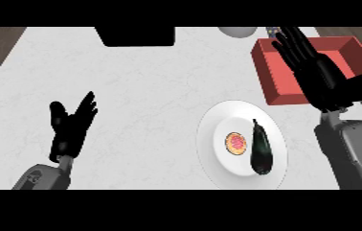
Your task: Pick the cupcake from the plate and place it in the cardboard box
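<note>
two robot hands spread | left robot hand [71, 124] resting | right robot hand [311, 67] over box [272, 79] | cupcake [236, 144] on plate [212, 129]

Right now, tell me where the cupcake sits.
In the head view the cupcake lies on the white plate at lower right, just left of the dark eggplant, nearer than the red box.

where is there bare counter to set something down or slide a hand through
The widest bare patch lies mid-counter, between the left hand, the black object at the far edge and the plate. It is crowded on the right: the plate holds a cupcake and an eggplant, and the right hand hangs over the red box.
</note>
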